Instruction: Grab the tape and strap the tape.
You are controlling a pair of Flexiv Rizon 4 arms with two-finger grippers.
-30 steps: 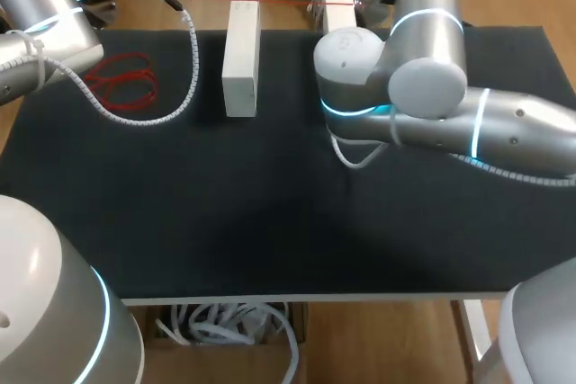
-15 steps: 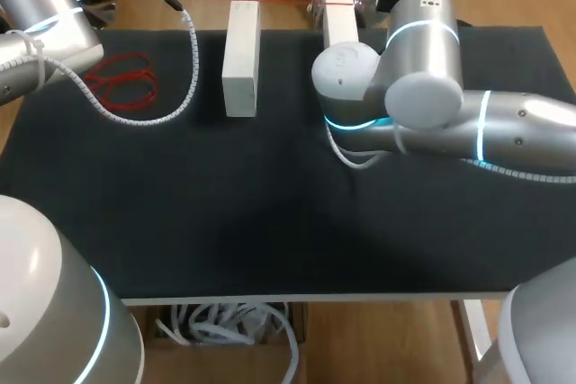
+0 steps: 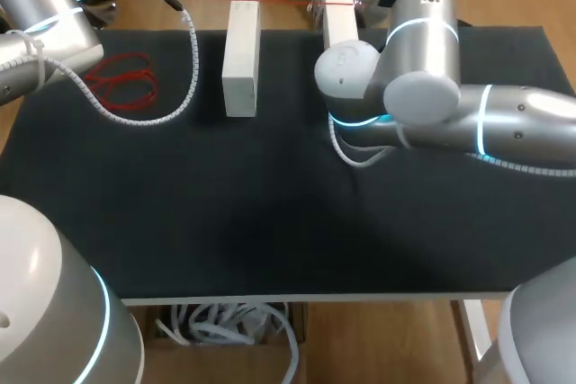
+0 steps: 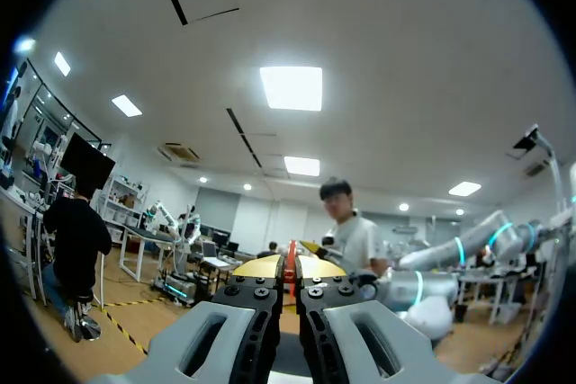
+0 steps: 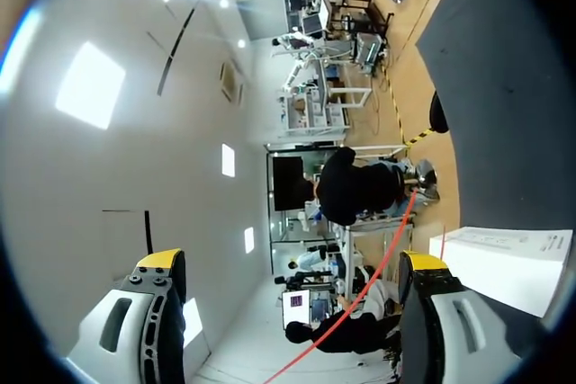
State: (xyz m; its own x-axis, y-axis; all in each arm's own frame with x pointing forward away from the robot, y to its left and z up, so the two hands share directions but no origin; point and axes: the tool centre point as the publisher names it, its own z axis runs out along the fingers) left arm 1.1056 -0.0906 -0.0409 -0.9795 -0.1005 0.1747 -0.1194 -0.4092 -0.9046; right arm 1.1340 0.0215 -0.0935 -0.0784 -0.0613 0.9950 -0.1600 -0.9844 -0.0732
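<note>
Currently the tape (image 3: 288,0) runs as a thin, taut red line above the far edge of the table mat (image 3: 225,213). It passes over the tops of the left block (image 3: 241,56) and the right block (image 3: 339,17).

Tape and left gripper (image 4: 290,267): in the left wrist view a narrow red strip stands on edge between the two yellow tips. The fingers are pressed together on it from both sides, so the tape is clamped at this end.

Tape and right gripper (image 5: 291,263): in the right wrist view the red line crosses the gap between the fingers, nearer the finger beside the white block. It touches neither finger. The fingers stand wide apart and hold nothing.

Materials and shapes:
- Tape: thin, flat and bright red, slightly bowed in the right wrist view.
- Blocks: white rectangular boxes with smooth faces. Both stand upright on the mat, well apart from each other.
- Mat: black and matt, covering the table top.
- Red loops (image 3: 121,81): a loose coil lying flat on the mat, beside the left block and well apart from it.
- Cable (image 3: 184,87): spiral-wrapped and white, hanging from the left arm (image 3: 40,15) and curving over the mat next to the loops.

The right arm (image 3: 423,87) has a smooth grey shell and reaches to the far edge near the right block.
</note>
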